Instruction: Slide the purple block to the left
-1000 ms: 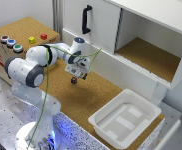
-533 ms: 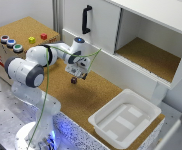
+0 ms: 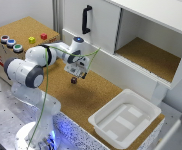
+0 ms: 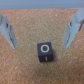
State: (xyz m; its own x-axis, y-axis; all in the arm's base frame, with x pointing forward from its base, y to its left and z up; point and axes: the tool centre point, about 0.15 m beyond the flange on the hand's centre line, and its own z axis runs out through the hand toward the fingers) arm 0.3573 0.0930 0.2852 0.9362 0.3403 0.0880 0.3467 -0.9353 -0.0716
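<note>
The purple block point(image 3: 73, 80) is a tiny dark cube lying on the cork table point(image 3: 98, 100), just below my gripper point(image 3: 78, 75). In the wrist view the block point(image 4: 46, 52) shows a yellow ring mark on its upper face. It lies below the gap between my fingers point(image 4: 74, 30), not between them. My gripper point(image 4: 41, 32) is open and empty, hovering close above the cork, with a finger on each side of the view.
A white tray point(image 3: 141, 107) stands on the table at the exterior view's right. A white cabinet point(image 3: 106, 30) with a black handle point(image 3: 85, 19) and an open shelf stands behind. A raised cork box point(image 3: 21, 27) holds a yellow block point(image 3: 31, 39), a red block point(image 3: 43, 36) and coloured buttons point(image 3: 11, 43).
</note>
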